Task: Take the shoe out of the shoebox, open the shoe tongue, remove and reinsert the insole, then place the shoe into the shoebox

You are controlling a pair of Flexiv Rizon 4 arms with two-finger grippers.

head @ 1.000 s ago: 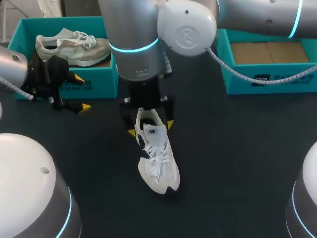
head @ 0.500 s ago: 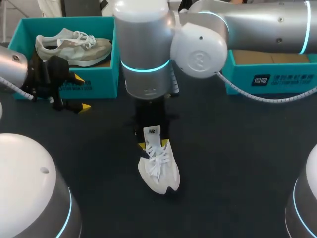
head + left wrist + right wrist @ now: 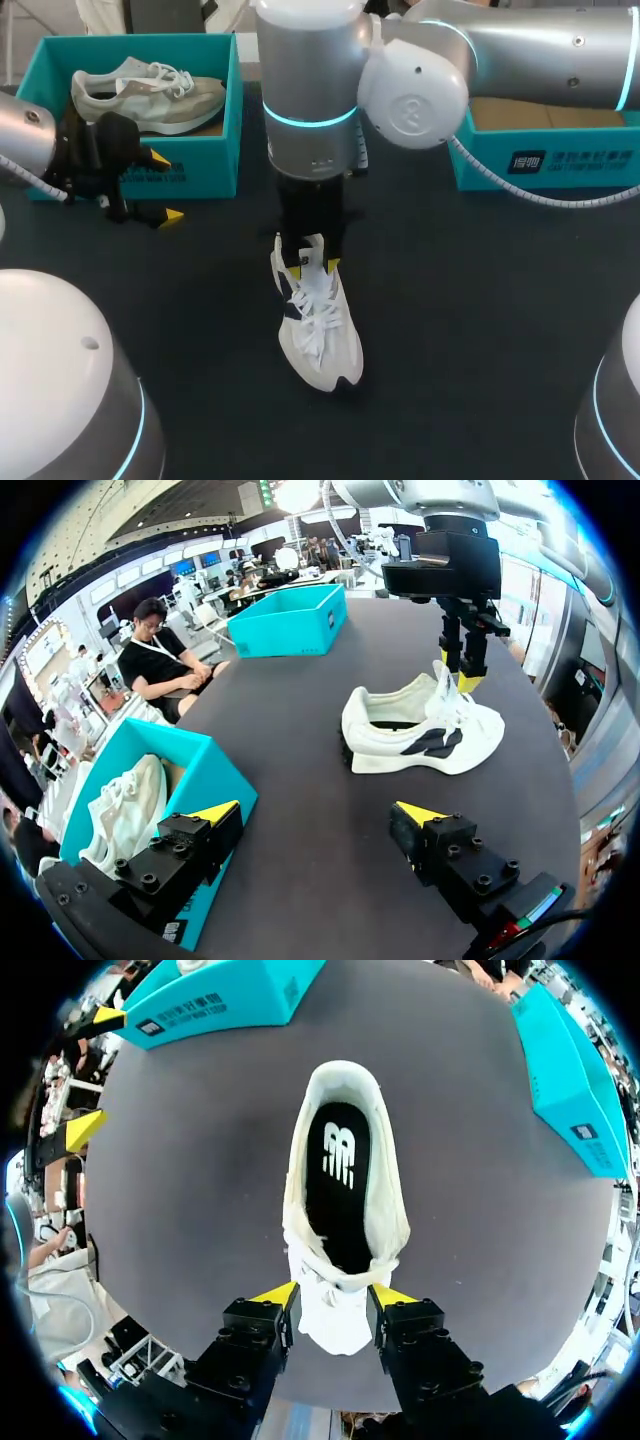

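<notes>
The white shoe [image 3: 320,335] lies mid-table on the dark table [image 3: 480,320], toe toward 5 o'clock. The right claw [image 3: 312,262] straddles its tongue [image 3: 330,1312] at the shoe's 12 o'clock end. The left claw [image 3: 165,186] hangs spread at 10 o'clock, just before a teal shoebox [image 3: 205,175].

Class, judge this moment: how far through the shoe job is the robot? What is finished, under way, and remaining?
Done: the white shoe is out, standing on the table. In hand: the right gripper straddles the shoe tongue, apparently to open it; the left gripper hangs open, apart. Left: the black insole lies inside, so removal, reinsertion and return to the shoebox remain.
</notes>
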